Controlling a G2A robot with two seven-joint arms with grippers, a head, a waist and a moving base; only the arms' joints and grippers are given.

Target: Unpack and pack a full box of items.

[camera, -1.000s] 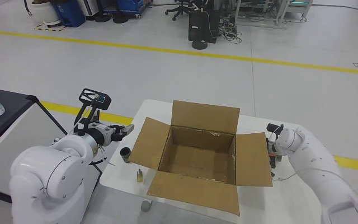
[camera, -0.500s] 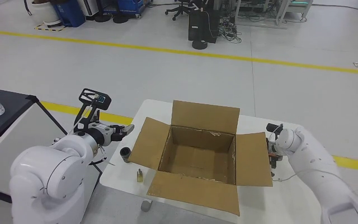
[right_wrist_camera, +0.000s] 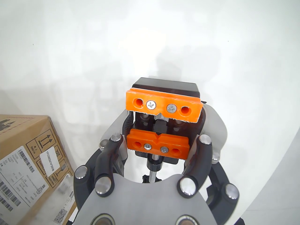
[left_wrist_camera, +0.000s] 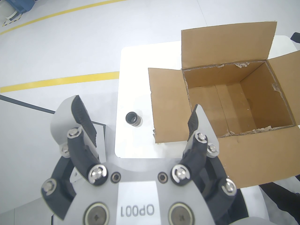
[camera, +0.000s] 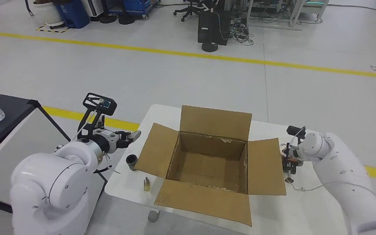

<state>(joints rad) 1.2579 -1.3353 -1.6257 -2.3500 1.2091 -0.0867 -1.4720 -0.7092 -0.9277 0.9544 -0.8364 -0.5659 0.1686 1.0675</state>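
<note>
**A:** Looking for the box (camera: 208,161). Where's it sitting, and in what shape?

**B:** Sits dead centre of the top view, on the white table (camera: 126,176). Looks like plain brown cardboard. Has all four flaps open: three splayed outward, the far one standing up toward the top of the frame. Shows a bare cardboard floor inside, plus ragged bits of torn paper along the rim. Carries a printed label and arrow marks on an outer side (right_wrist_camera: 30,155), going by the right wrist view.

**A:** Nice. And the grippers?

**B:** Found the left gripper (camera: 132,138) left of centre in the top view, right at the table's edge. Spread wide, nothing between the pads. Spotted the right gripper (camera: 291,160) at middle right, just beside the right flap. Pinching a small vise (right_wrist_camera: 163,104) with the fingers (right_wrist_camera: 216,127) pressed against its sides. Looks like a black body with two orange blocks, each with a pair of screws, and a threaded rod out the back. Can't tell whether it's resting on the table or lifted.

**A:** Anything else lying around?

**B:** Yep. Got a black cylinder (camera: 131,161) standing open end up, near the left flap but not touching. Also a small yellowish bottle (camera: 146,184) lower in the frame, close to that flap's near corner.
</note>
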